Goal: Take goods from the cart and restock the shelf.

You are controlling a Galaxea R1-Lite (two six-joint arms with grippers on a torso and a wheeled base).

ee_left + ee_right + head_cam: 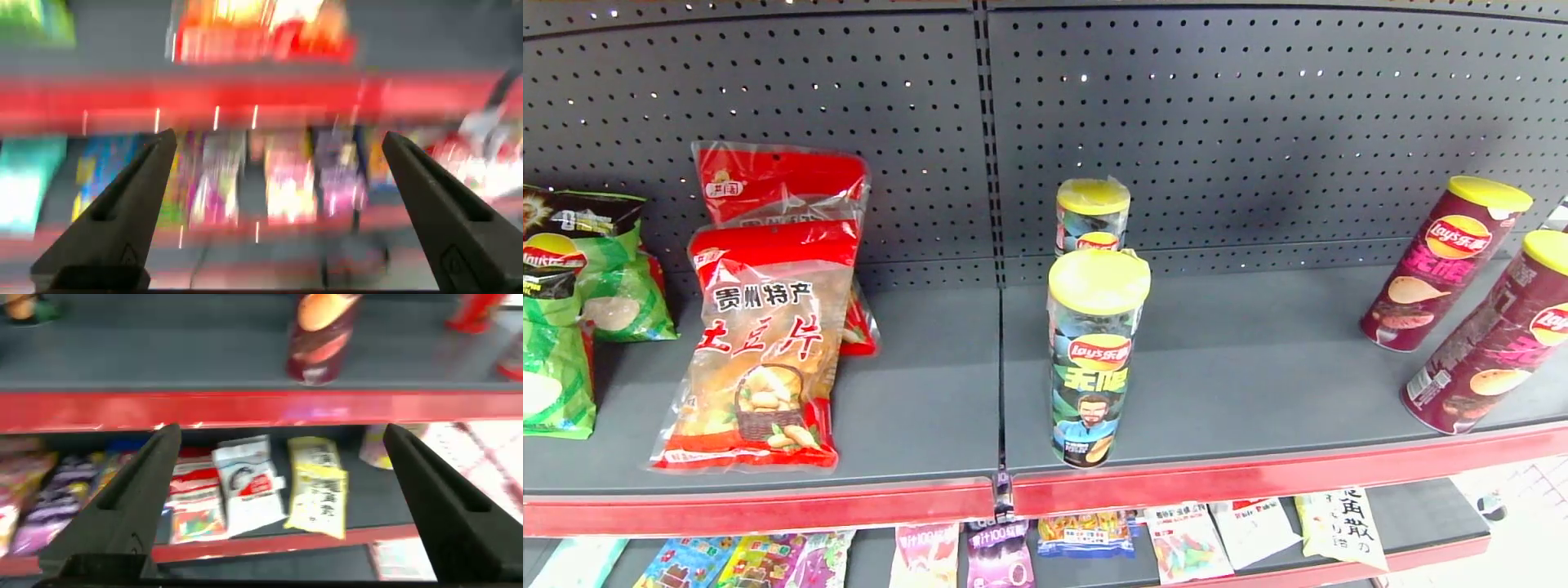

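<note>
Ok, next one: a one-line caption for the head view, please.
Grey pegboard shelf holding green chip bags, red-topped clear snack bags, two yellow-lidded blue-green chip tubes and two maroon tubes.

Matte black on the left gripper [278,137]: two wedge-shaped fingers [122,212], broad at the base, narrowing to blunt tips, with a small embossed mark low on each. Same black, flat-faced, tapered fingers [441,506] on the right gripper [281,429].
</note>
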